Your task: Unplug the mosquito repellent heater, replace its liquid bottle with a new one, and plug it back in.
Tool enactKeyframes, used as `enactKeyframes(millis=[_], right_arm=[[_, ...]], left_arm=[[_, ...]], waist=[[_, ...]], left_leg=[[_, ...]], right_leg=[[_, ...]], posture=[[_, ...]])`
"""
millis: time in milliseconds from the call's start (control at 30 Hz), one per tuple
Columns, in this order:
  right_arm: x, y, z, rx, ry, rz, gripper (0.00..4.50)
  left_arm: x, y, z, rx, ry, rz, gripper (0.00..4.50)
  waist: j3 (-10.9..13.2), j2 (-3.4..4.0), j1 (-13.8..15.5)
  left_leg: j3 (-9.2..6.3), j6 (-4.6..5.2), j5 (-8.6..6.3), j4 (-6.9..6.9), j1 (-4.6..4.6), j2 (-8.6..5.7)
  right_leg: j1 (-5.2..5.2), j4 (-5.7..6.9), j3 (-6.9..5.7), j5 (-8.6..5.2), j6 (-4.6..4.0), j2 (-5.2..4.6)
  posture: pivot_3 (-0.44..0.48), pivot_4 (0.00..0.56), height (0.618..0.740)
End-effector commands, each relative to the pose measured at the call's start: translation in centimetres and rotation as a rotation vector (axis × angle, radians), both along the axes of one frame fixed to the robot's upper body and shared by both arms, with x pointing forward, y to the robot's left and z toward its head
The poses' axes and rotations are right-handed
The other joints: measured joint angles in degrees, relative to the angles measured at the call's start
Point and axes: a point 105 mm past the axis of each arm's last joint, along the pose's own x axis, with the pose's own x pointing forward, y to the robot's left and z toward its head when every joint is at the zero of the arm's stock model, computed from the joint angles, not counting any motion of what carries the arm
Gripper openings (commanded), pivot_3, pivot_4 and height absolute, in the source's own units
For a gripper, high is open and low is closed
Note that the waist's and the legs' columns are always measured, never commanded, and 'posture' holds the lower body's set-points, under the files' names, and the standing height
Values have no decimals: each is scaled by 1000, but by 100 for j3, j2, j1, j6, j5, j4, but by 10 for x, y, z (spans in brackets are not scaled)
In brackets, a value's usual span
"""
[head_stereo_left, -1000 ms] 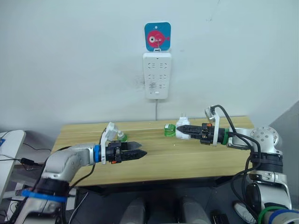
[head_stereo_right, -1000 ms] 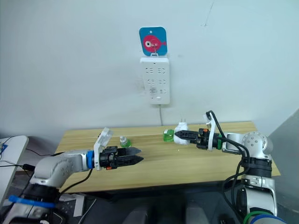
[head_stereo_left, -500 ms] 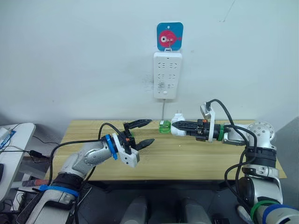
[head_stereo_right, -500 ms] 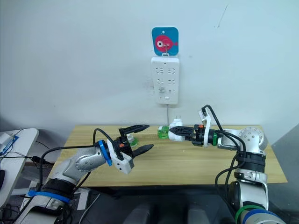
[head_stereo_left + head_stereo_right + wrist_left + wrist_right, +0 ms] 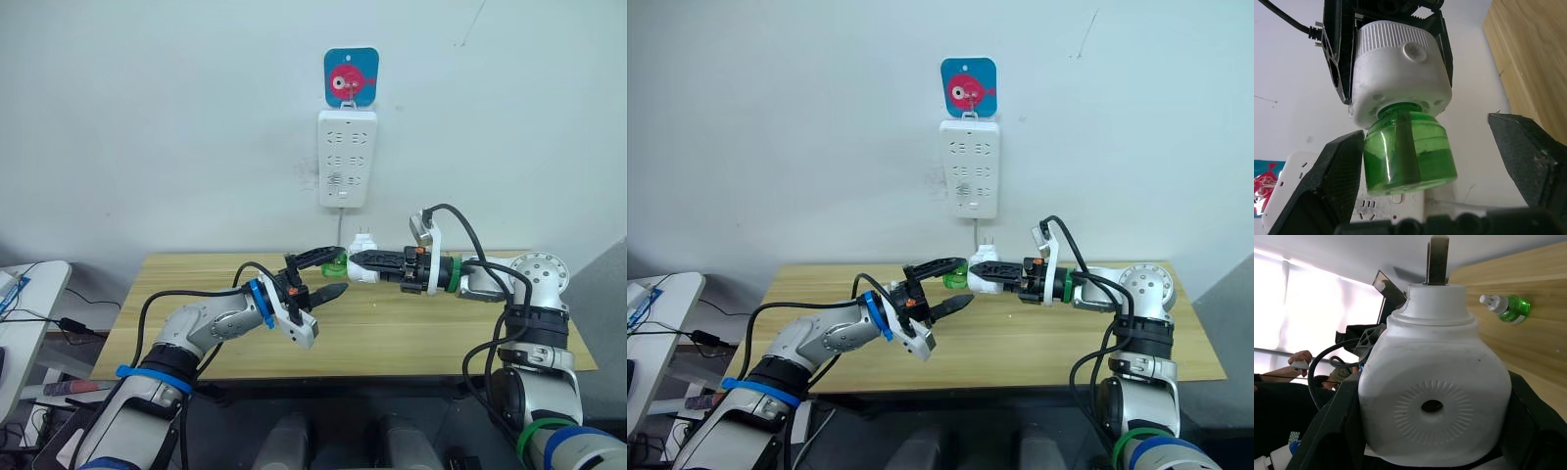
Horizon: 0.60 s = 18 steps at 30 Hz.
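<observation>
From the head views, my right end effector (image 5: 359, 264) is clamped on the small white rounded plastic mosquito repellent heater (image 5: 363, 266), held in the air above the pale wooden table (image 5: 431, 338) and below the tall white wall power strip (image 5: 347, 158); my left end effector (image 5: 326, 274) stands spread, its fingers either side of the green translucent liquid bottle (image 5: 337, 264) screwed into the heater.

In the left wrist view, one finger (image 5: 1337, 181) seems to touch the bottle (image 5: 1409, 154), though I cannot be sure, while the other sits well apart; closing off-centre could push the bottle sideways and twist the heater (image 5: 1398, 68) in my right grip.

In the right wrist view, the heater (image 5: 1434, 401) sits between my black fingers, prongs up; a second green bottle (image 5: 1506, 307) lies on the table; if my hold is too light, unscrewing could spin the whole heater or drop it.
</observation>
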Motion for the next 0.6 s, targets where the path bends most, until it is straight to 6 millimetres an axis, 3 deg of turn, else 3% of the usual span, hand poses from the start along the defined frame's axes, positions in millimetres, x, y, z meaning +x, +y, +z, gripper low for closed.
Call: enactKeyframes(millis=[33,167,300,433,533,600], right_arm=[[-5,2,13,30,-54,25,3001],[-7,3,13,31,-54,31,3001],[-10,2,11,19,-55,44,3001],[-18,-1,6,-38,-67,88,3001],[-26,-4,3,-71,-70,144,3001],[-31,-5,3,-86,-75,189,3001]], left_arm=[[2,0,7,-11,-23,-3,3292],[3,1,10,-18,-22,-6,2279],[-5,-3,10,-46,79,-73,2271],[-16,-7,12,-91,429,-156,2271],[-29,-6,10,30,667,-240,2271],[-29,-3,22,-30,1010,-260,2271]], waist=[[0,0,-1],[0,0,-6],[0,0,-10],[0,0,-26],[0,0,-44],[1,0,-75]], left_leg=[[0,0,0,0,1,0],[1,0,0,1,1,0],[1,0,0,0,0,0],[2,1,0,2,-1,1],[-8,1,1,4,-3,3],[-8,2,1,4,0,4]], right_leg=[[0,0,0,0,0,0],[0,1,-1,0,0,1],[0,-1,0,0,0,1],[0,-1,4,0,0,0],[3,-6,3,0,-1,0],[7,-7,3,-1,-1,3]], posture=[[54,111,740],[46,114,740],[48,115,740],[49,118,740],[57,120,740],[58,119,740]])
